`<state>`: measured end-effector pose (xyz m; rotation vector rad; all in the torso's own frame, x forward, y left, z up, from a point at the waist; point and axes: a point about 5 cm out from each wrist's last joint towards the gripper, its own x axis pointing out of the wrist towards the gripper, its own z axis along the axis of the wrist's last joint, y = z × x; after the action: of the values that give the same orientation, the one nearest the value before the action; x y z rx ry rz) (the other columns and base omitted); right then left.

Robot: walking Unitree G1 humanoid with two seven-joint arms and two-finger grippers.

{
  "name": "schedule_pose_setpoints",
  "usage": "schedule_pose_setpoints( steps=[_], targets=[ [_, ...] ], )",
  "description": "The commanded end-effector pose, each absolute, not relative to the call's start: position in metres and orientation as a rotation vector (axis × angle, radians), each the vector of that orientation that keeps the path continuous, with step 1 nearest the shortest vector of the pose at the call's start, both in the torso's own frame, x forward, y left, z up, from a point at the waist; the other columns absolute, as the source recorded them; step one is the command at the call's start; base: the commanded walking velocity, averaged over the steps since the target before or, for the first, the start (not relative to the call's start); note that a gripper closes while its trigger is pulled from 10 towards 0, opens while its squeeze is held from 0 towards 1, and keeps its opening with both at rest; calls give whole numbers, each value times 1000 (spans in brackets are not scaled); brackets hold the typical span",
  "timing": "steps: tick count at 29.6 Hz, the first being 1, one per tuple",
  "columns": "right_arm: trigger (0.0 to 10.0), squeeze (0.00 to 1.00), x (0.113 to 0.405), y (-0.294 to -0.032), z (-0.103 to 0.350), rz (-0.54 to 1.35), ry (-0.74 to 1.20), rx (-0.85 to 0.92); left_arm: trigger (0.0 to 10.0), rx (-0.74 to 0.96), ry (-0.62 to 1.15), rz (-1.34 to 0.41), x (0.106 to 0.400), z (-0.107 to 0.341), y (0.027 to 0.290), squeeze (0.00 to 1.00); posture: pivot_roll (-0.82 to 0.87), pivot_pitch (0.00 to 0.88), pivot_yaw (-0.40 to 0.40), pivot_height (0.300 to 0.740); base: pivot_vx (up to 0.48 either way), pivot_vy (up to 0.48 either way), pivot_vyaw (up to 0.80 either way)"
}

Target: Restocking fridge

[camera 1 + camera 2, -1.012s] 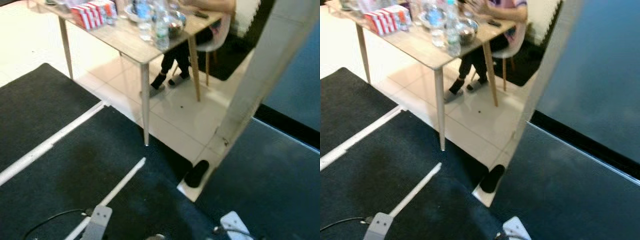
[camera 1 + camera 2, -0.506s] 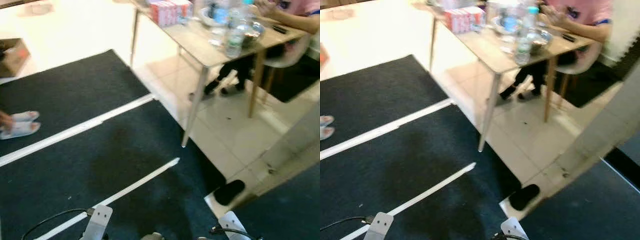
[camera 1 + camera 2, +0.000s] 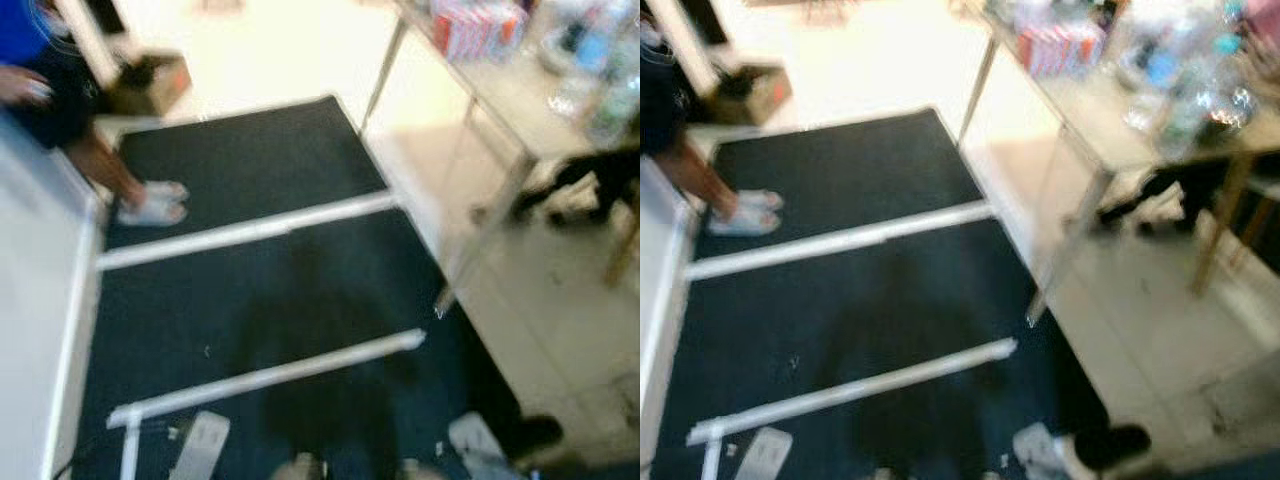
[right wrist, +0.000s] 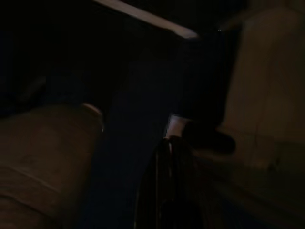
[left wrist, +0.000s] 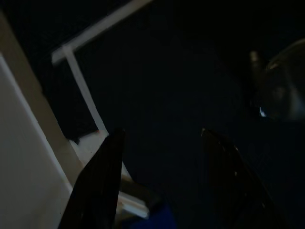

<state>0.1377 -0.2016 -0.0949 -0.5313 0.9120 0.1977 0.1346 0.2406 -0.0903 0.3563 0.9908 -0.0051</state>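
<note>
Bottles (image 3: 1180, 100) and red-white cartons (image 3: 1060, 48) stand on the table (image 3: 1090, 135), ahead to my right; blurred, count not readable. Dark mat (image 3: 250, 300) underfoot, crossed by white strips (image 3: 250, 232). Person's legs (image 3: 105, 165) in pale sandals (image 3: 150, 205) at the mat's far left edge, beside a white panel (image 3: 30, 300). Brown box (image 3: 150, 85) on the floor behind them. Left pincer (image 5: 161, 132): hangs low over the mat, fingers apart, nothing between them. Right pincer (image 4: 167, 140): hangs low, very dark view, fingers look pressed together, nothing held. Black object (image 3: 1110, 445) on the floor at the mat's near right corner.
</note>
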Motion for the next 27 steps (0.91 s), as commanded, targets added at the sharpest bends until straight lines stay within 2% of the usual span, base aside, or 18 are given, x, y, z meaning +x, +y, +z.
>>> schedule_pose_setpoints(
  steps=[1, 20, 27],
  targets=[
    [10000, 0, 124, -205, -100, 206, 962, -534, 10000, 360, 1000, -15, 133, -91, 239, 0, -80, 162, -21, 740, 0, 0, 781],
    [10000, 0, 131, -203, -97, 207, 933, -533, 10000, 325, 982, 14, 138, -90, 237, 0, -78, 161, -25, 740, 0, 0, 765],
    [10000, 0, 132, -201, -97, 206, 921, -518, 10000, 317, 972, 28, 141, -89, 238, 0, -78, 159, -27, 740, 0, 0, 0]
  ],
)
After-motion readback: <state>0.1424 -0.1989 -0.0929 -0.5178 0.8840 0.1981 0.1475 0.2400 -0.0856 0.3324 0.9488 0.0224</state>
